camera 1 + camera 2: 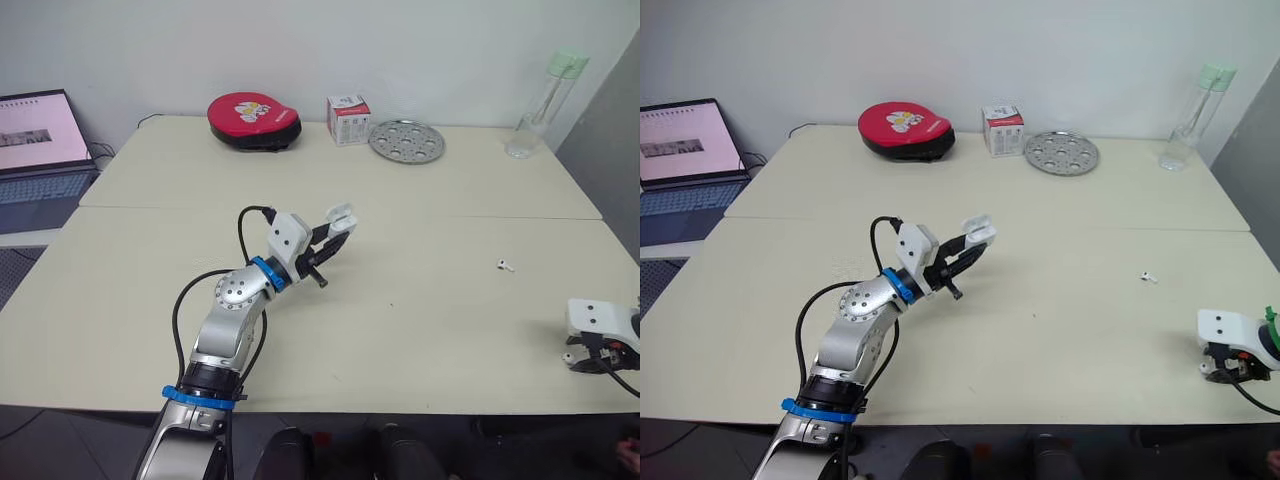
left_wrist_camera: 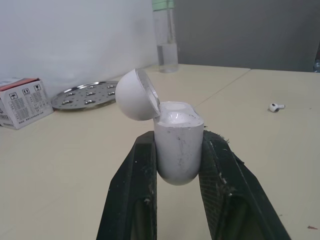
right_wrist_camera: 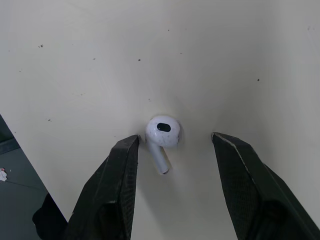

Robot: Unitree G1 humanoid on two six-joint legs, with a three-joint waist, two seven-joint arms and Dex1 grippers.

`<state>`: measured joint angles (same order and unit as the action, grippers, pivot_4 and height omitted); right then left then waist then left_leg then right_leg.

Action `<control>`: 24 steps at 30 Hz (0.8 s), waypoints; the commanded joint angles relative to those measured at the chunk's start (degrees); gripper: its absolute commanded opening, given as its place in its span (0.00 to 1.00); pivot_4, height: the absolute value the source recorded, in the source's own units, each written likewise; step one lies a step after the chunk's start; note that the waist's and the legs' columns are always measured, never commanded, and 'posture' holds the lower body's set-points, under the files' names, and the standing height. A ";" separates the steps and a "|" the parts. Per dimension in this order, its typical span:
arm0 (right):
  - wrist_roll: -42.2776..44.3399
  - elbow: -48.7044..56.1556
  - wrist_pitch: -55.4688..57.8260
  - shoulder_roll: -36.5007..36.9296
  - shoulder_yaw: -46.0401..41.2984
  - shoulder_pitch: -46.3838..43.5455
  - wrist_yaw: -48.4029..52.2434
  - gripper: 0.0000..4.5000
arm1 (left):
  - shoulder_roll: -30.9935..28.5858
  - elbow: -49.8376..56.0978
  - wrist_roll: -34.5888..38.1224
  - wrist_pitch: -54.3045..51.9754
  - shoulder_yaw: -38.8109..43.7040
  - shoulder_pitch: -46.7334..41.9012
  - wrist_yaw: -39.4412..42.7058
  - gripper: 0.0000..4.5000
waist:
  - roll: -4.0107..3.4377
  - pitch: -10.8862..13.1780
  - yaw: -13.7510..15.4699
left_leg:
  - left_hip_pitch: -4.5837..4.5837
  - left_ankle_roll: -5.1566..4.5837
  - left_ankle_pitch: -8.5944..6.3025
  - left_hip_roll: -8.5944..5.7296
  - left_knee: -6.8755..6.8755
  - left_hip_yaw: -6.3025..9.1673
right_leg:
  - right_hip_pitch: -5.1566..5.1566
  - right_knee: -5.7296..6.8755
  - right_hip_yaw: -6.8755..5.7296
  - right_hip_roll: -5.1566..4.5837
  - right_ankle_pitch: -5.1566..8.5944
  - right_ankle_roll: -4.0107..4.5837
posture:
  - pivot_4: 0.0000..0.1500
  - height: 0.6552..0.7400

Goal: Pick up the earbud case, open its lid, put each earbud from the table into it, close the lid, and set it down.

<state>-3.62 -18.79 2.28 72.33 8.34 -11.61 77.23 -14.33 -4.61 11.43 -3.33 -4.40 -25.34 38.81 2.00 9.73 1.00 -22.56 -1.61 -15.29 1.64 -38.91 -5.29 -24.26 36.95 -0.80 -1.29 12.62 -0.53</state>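
Earbud case (image 2: 178,150) — lid (image 2: 135,95) open, clamped in left claw (image 2: 178,137) above the counter (image 1: 400,330), presumably presented for loading; far to the case's right, right claw (image 3: 175,136), spread apart, straddles one earbud (image 3: 162,132), apparently for pickup — second earbud (image 1: 505,265) lies nearer the case.

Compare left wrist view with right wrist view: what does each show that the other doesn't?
Left wrist, not right wrist: left gripper shut on the earbud case, lid open; water bottle, perforated metal tray and small box behind. Right wrist, not left wrist: right gripper open astride an earbud near the table edge. Both: cream table, with an earbud lying on it; the loose earbud is likely a different one.
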 commanded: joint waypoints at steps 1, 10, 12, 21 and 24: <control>-1.79 1.15 -3.55 -0.62 1.15 -0.21 0.39 0.53 | 0.09 2.78 0.22 0.29 -0.31 -0.33 -0.33 0.17 | 0.00 0.00 -0.02 | 0.01 0.00 0.00 0.00 0.00 0.00 | 0.00 0.01 0.00 0.01 0.00 0.00 | 1.00 1.00; -2.09 3.38 -1.55 -1.47 0.76 -1.51 2.73 0.53 | 0.33 2.28 0.17 0.57 -0.63 -0.37 -0.52 0.17 | -0.01 0.00 -0.10 | 0.02 0.00 0.00 0.02 0.02 0.00 | -0.01 0.02 0.00 0.01 -0.01 0.04 | 1.00 1.00; -2.20 3.51 -1.42 -1.52 0.75 -1.46 2.81 0.45 | 0.25 2.27 0.16 0.61 -0.66 -0.22 -0.56 0.17 | -0.01 0.00 -0.10 | 0.02 0.00 0.00 0.02 0.02 0.00 | -0.01 0.02 0.00 0.01 -0.01 0.04 | 1.00 1.00; -3.68 0.83 -3.03 -1.20 1.09 -1.92 3.21 0.00 | -0.08 2.24 0.21 0.43 -0.72 0.25 -0.46 0.17 | -0.01 0.00 -0.05 | 0.02 0.00 0.00 0.00 0.01 0.00 | 0.02 0.01 0.00 0.00 -0.03 0.07 | 1.00 1.00; -2.45 1.10 -1.50 -2.29 0.46 -2.79 3.19 0.00 | -0.06 2.06 0.17 0.53 -0.90 0.08 -0.43 0.17 | -0.01 0.00 -0.05 | 0.02 0.00 0.00 -0.01 0.00 0.00 | 0.02 0.01 0.00 0.00 -0.04 0.08 | 1.00 1.00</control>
<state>-6.60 -17.44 -0.33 70.66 9.10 -13.98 80.27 -14.38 -4.61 11.43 -3.41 -5.22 -24.72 38.29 1.99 9.73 0.96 -22.53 -1.61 -15.29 1.64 -38.90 -5.29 -24.24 36.96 -0.79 -1.29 12.58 -0.44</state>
